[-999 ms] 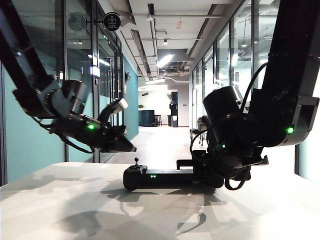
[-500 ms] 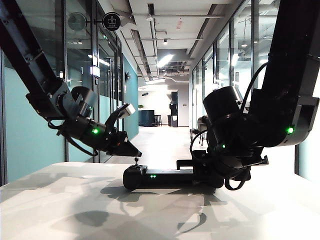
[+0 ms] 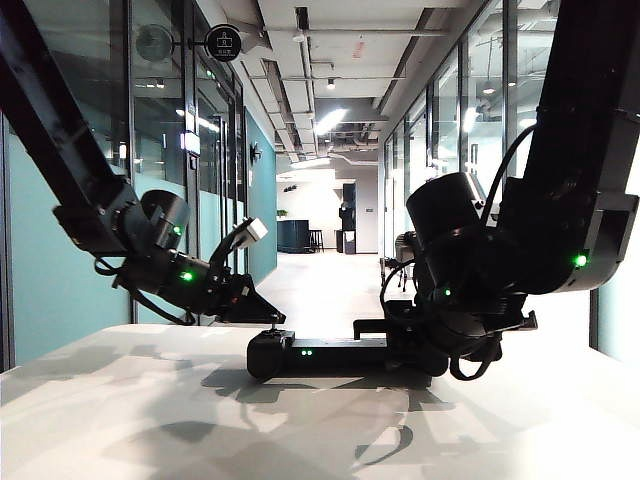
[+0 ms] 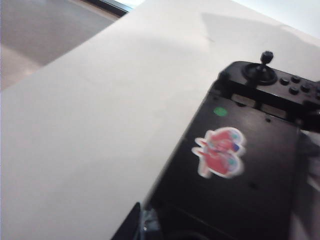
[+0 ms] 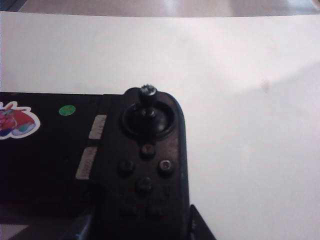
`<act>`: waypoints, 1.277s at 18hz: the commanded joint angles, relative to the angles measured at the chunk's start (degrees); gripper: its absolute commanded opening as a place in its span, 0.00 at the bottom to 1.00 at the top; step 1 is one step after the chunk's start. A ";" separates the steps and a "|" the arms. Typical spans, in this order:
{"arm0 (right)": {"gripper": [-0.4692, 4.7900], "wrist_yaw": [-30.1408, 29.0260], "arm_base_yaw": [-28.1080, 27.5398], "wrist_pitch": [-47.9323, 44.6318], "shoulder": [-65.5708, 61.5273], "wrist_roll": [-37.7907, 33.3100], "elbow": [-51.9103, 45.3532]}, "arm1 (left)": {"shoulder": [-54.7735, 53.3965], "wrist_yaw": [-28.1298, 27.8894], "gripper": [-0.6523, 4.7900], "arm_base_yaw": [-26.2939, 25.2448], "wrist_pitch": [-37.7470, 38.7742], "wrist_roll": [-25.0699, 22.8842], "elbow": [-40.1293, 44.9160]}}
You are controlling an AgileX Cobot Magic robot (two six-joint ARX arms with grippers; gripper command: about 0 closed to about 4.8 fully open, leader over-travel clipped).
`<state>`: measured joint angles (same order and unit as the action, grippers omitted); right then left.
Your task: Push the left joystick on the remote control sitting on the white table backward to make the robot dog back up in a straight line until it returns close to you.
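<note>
The black remote control [image 3: 320,353] lies on the white table [image 3: 150,400]. Its left joystick [image 3: 272,327] stands at the left end. My left gripper [image 3: 272,316] is shut into a single wedge, with its tip right at the stick's knob; whether they touch I cannot tell. In the left wrist view the gripper [image 4: 142,212] hangs over the remote control [image 4: 235,175], and that stick is hidden. My right gripper [image 3: 418,350] is shut on the remote's other end [image 5: 145,165], one finger on each side. The twin right-hand stick [image 5: 148,93] stands upright there. The robot dog I cannot make out.
A red sticker [image 4: 219,151] and a green dot [image 4: 220,111] mark the remote's flat middle. Small round buttons [image 5: 145,167] sit below the right-hand stick [image 4: 265,59]. Beyond the table runs a long glass-walled corridor [image 3: 320,270].
The left arm has come down and to the right, bringing its gripper tip from above the remote to the left joystick's knob. The right arm and the remote have kept still.
</note>
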<state>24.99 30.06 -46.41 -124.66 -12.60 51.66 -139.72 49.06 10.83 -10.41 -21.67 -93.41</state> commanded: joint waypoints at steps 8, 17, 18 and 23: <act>0.40 0.83 -0.02 -0.42 0.31 0.39 0.17 | -2.69 5.62 0.11 0.04 7.98 -5.22 -6.93; 0.40 0.85 -0.02 -0.33 0.31 0.39 0.17 | -2.67 5.70 0.11 0.02 9.81 -7.80 -6.93; 0.40 0.85 -0.02 -0.31 0.31 0.42 0.17 | -2.64 6.05 0.11 0.02 10.14 -8.48 -6.93; 0.40 0.85 -0.02 -0.31 0.31 0.42 0.17 | -2.64 6.54 0.11 0.02 12.02 -10.19 -6.93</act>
<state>25.04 30.06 -46.39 -124.66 -12.60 51.68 -142.50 55.00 10.79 1.19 -31.31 -100.18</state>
